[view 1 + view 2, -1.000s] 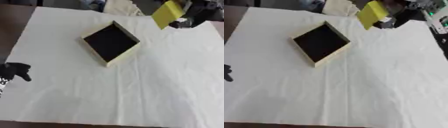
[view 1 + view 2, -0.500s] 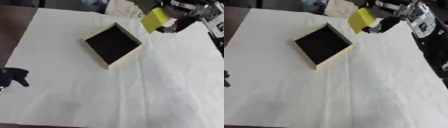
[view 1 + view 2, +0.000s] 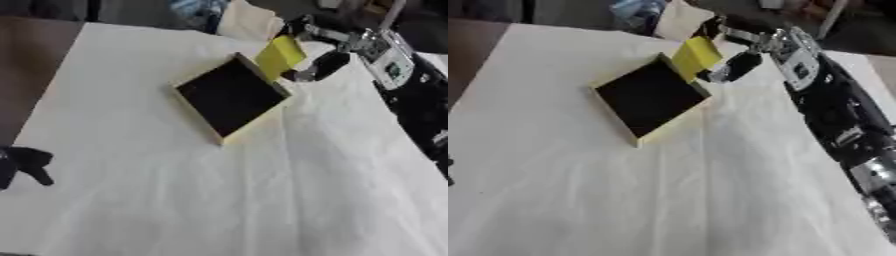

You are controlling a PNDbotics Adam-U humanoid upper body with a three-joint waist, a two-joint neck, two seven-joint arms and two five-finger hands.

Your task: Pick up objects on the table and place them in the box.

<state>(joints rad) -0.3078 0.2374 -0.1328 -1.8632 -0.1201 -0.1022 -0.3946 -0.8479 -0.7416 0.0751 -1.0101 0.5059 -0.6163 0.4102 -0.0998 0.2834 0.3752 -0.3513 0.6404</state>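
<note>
Where cloth [image 3: 262,190] ends, dark table top [image 3: 35,65] shows left.

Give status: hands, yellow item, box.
Right hand shut on yellow item, at box far corner. Left hand idle, lower left, holding nothing. Box open, nothing blocking it.

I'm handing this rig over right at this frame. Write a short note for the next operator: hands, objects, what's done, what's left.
Right hand: holds the yellow block in the air at the far corner of the box.
Left hand: idle at the left edge of the table, holding nothing.
Box: sits on the white cloth, dark inside; nothing can be made out in it.
Done: the yellow object is picked up and brought to the box.
Left: move it over the opening and release it. No other loose objects show on the cloth.
</note>
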